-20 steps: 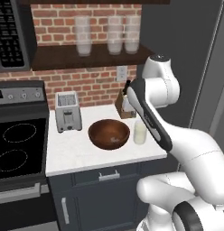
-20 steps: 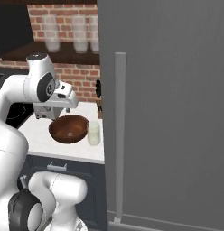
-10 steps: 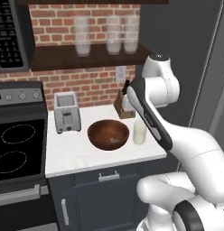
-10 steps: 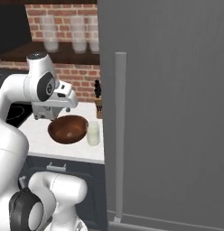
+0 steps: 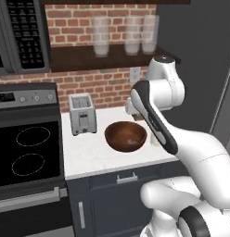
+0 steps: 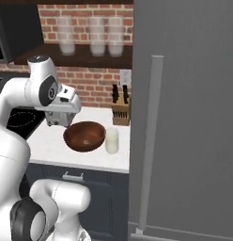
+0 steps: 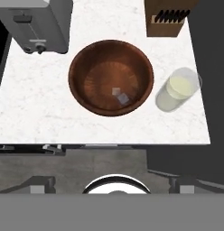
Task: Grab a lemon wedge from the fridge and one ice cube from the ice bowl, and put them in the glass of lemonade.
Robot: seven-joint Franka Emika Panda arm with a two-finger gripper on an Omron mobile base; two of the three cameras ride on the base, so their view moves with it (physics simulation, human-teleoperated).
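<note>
Hand view: arm poised high above the ice bowl (image 7: 111, 77), fingers wide.

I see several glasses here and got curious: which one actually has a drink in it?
The short clear glass of lemonade on the white counter, just beside the wooden ice bowl. The tall frosted glasses on the shelf look empty.

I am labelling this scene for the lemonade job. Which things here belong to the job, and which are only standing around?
For the job:
ice bowl
ice cubes inside it
glass of lemonade
fridge, door closed
gripper, open, above the bowl

Standing around:
toaster
knife block
stove
shelf glasses
</note>
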